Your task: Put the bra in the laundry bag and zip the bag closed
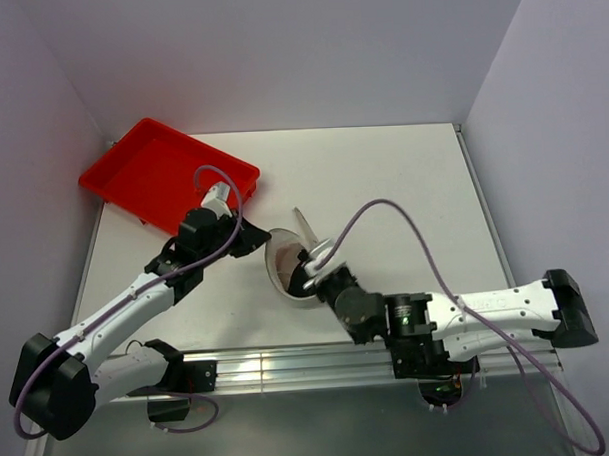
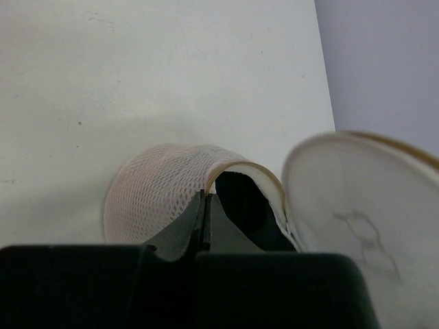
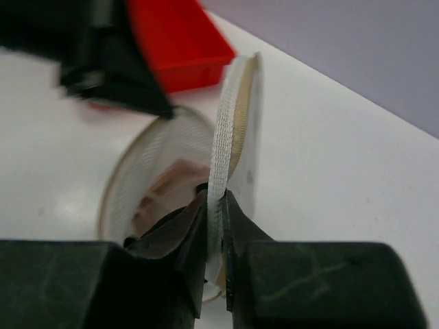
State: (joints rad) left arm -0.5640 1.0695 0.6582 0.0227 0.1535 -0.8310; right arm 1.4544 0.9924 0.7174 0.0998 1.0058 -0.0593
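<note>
- Sitting at the middle of the table, the laundry bag is lying open: light, soft mesh.
- Left gripper is pinching its rim, jaws shut.
- Right gripper is nipping the lid by its stiffer edge, jaws narrow.

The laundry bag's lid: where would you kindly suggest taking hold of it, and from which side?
Pinch its thin mesh rim, edge-on from the robot's side. The lid stands upright on edge, so only the rim fits between a claw's fingers, as the right claw shows.
</note>
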